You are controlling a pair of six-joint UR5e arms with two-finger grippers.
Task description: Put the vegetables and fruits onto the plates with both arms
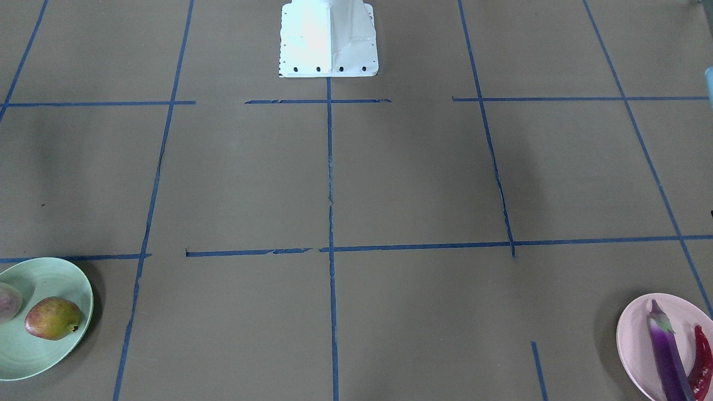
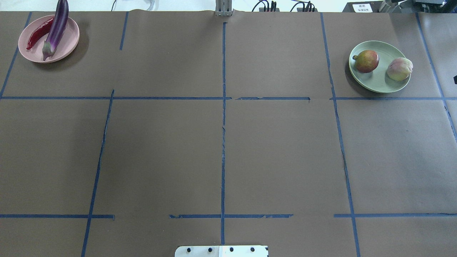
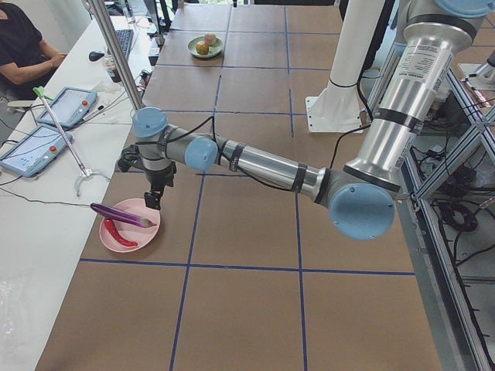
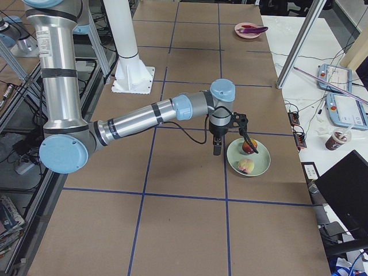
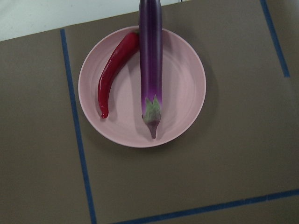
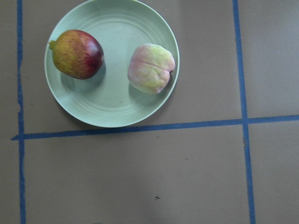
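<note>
The purple eggplant [image 2: 57,25] and the red chili pepper [image 2: 38,33] lie side by side on the pink plate [image 2: 68,39] at the table's far left. The left wrist view looks straight down on the eggplant [image 5: 150,60] and the chili [image 5: 114,70]. The red-yellow fruit [image 2: 366,61] and the peach [image 2: 399,69] sit on the mint green plate [image 2: 378,80] at the far right. My left gripper [image 3: 157,199] hangs above the pink plate's near edge. My right gripper [image 4: 217,149] hangs beside the green plate [image 4: 259,164]. Both are open.
The white robot base [image 1: 328,39] stands at the table's middle edge. Blue tape lines cross the brown table cover. A side table with tablets [image 3: 35,143] and a seated operator [image 3: 23,46] runs along the far edge, with a metal post [image 3: 116,46] near it.
</note>
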